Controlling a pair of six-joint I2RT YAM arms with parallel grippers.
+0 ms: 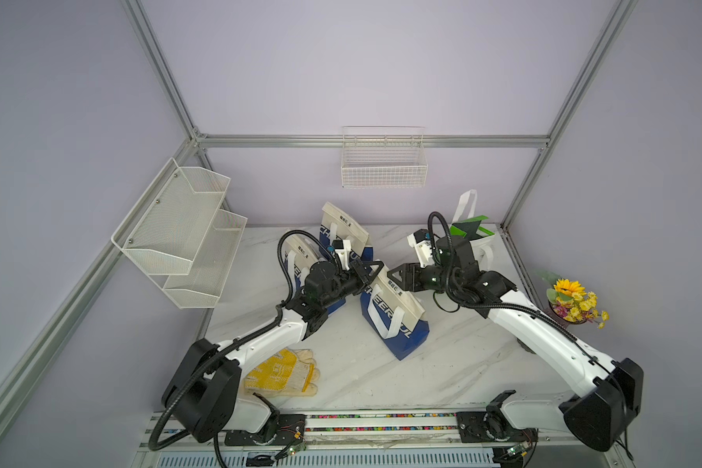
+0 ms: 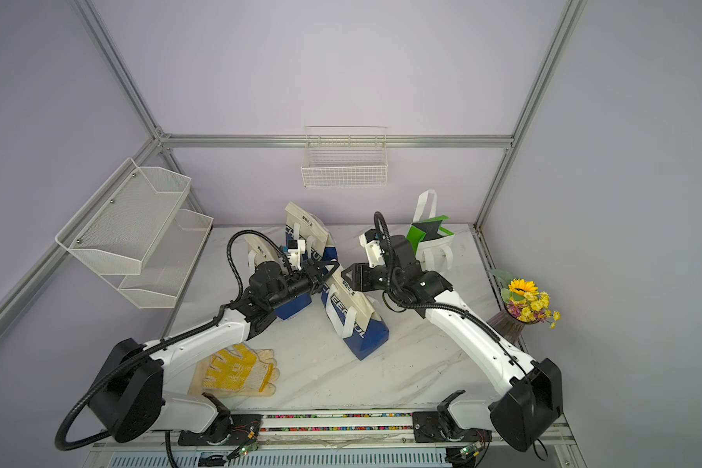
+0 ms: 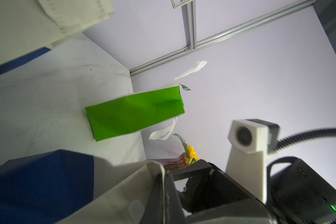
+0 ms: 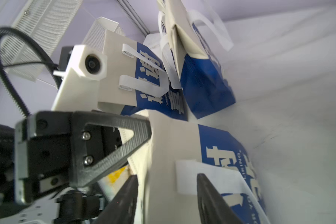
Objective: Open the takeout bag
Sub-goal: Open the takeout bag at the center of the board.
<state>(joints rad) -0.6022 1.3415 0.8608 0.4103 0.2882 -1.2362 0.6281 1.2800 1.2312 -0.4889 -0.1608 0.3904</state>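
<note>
The takeout bag (image 1: pixel 396 324), standing at the middle of the worktop (image 1: pixel 463 360), is being pinched at one rim by the left gripper (image 1: pixel 377 267). The right gripper (image 4: pixel 167 175) is being held with jaws apart at the facing rim, where only one layer should be clamped before pulling.

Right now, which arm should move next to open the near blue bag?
Right. The left claw is shut on the takeout bag at its rim; the right claw stands open astride that rim, free to grip.
</note>
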